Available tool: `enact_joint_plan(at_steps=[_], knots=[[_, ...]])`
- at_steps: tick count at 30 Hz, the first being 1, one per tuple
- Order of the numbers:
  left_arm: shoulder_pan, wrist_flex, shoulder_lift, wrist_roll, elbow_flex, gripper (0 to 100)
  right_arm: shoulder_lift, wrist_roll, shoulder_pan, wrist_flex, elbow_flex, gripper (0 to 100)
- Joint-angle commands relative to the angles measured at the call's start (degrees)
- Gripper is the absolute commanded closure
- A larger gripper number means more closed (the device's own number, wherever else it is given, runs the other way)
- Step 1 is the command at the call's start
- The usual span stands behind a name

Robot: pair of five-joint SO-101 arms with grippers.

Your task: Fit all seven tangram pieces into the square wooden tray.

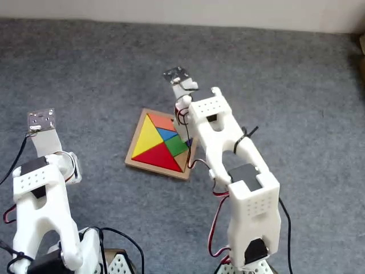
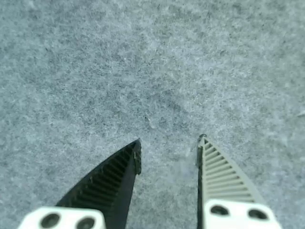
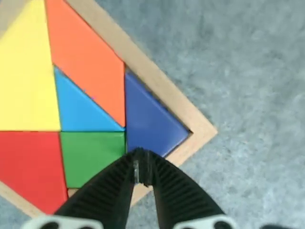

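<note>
Wooden, flat and glossy, the dark blue triangle (image 3: 150,117) lying in the tray (image 3: 159,83) corner at mid-frame looks light, stiff and slick, so you would likely push its edge rather than pinch it, right claw (image 3: 142,171) tips pressed together beside it, left claw (image 2: 169,148) apart over the desk (image 2: 143,57).

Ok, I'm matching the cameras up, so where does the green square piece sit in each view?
High view: green square in the tray's right half, beside the right arm.
Right wrist view: green square next to the right gripper, bordering the dark blue piece.
Left wrist view: grey carpet under the left gripper.
Shared landmark: the yellow triangle.
</note>
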Motion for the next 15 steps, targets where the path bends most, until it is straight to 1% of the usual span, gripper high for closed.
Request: enact_joint_plan(at_steps=[1, 6, 10, 13, 15], knots=[[1.4, -0.6, -1.7, -0.4, -0.2, 80, -1.5, 0.8, -0.7, -1.0, 0.1, 99.4], [1.5, -1.8, -1.7, -0.4, -0.2, 80, -3.6, 0.8, -0.5, 1.5, 0.1, 99.4], [1.5, -1.7, -1.9, -0.4, -0.2, 80, -12.3, 0.6, 0.4, 3.3, 1.6, 99.4], [3.3, -1.6, -2.2, -0.4, -0.1, 81, -20.8, 0.8, 2.2, 3.3, 8.9, 99.4], [4.1, -1.6, -2.2, -0.4, -0.1, 81, -26.8, 0.7, 3.4, 1.5, 14.4, 99.4]])
